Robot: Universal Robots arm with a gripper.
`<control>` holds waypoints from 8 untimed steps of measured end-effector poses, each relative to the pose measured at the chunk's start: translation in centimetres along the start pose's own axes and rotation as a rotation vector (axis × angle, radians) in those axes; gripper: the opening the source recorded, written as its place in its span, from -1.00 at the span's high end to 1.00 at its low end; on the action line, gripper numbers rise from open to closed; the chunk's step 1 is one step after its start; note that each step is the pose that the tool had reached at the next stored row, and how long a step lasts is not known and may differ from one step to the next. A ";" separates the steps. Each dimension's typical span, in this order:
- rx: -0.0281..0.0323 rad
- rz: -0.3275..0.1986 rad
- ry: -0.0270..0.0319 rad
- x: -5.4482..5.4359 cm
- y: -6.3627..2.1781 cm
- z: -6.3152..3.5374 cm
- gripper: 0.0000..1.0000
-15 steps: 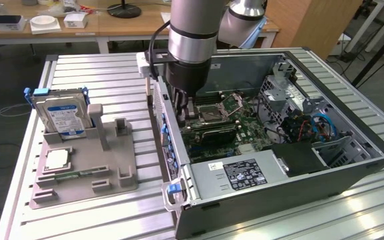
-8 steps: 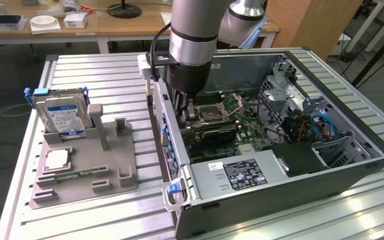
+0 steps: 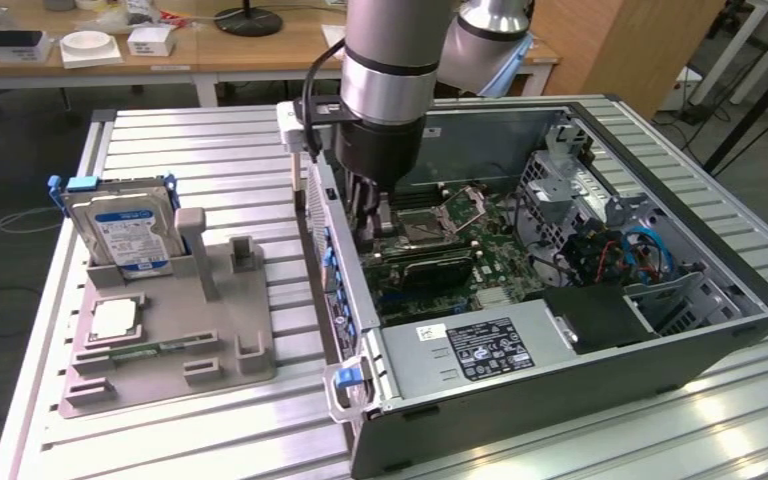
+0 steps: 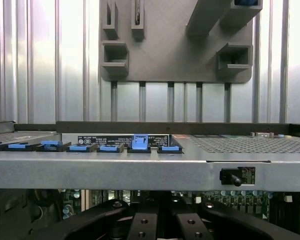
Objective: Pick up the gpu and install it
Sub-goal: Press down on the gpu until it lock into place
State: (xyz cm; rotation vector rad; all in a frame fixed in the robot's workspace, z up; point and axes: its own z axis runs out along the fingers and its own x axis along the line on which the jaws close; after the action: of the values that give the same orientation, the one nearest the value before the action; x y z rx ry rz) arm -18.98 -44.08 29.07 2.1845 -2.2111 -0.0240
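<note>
GPU (image 3: 418, 268) sits low inside the open computer case (image 3: 651, 350), a dark card lying across the green motherboard (image 3: 491, 262) to the right of the claw and nearer the exterior camera. The claw (image 3: 373, 215) reaches down into the case just beside it, its dark fingers (image 4: 140, 225) close together in the wrist view, but whether they clamp the card or merely hover by it cannot be told. Beside the claw runs the case's rear wall (image 4: 140, 170), lined with blue slot clips (image 4: 140, 142). Toward the exterior view's right lie the drive cage (image 3: 564, 185) and blue cables (image 3: 651, 255); nearer the camera sits the power supply (image 3: 484, 345) with its black label. Outside the case, on the ribbed metal table (image 3: 197, 430), a grey parts holder (image 3: 171, 340) carries an upright hard drive (image 3: 124, 230), a processor (image 3: 113, 320) and a memory stick (image 3: 157, 349).
</note>
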 end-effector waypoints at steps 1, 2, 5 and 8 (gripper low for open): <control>0.0001 0.000 0.0002 0.0 0.00 -0.18 0.79; 0.0001 0.000 0.0006 0.0 0.01 -0.36 0.79; 0.0001 0.000 0.0026 0.0 0.03 -0.96 0.79; 0.0002 0.000 0.0037 0.0 0.11 -1.19 0.79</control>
State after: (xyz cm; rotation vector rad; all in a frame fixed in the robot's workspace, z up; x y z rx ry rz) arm -19.05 -44.08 30.26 2.1824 -2.2096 -0.0197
